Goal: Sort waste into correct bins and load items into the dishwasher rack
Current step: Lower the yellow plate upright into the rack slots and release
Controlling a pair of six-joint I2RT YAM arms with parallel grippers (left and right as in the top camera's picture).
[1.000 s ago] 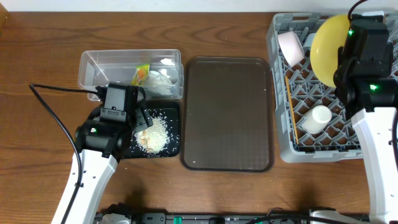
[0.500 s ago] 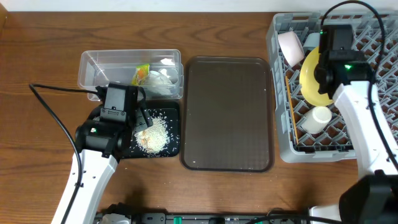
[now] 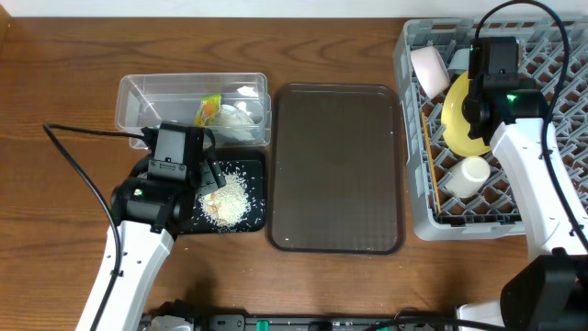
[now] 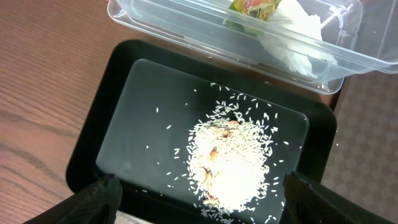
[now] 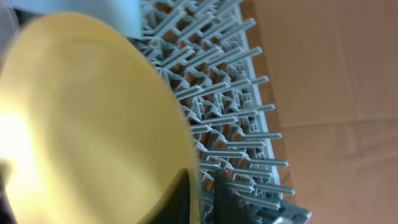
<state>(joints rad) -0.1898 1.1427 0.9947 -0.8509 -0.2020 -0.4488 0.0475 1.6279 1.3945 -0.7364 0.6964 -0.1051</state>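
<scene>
Wooden table [image 3: 55,92] beneath dishwasher rack [image 3: 469,227]

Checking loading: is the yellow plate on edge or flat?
On edge: overhead, the round yellow plate shows as a narrow crescent in the grey plastic rack.

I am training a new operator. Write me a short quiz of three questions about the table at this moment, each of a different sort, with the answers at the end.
1. True or false: the rice lies in the black tray.
2. What does the right gripper have between its fingers, inside the rack?
A. the white cup
B. the yellow plate
C. the chopsticks
3. Name the two things that lie in the clear tub.

Key:
1. True.
2. B.
3. The snack wrapper and the tissue.
</scene>
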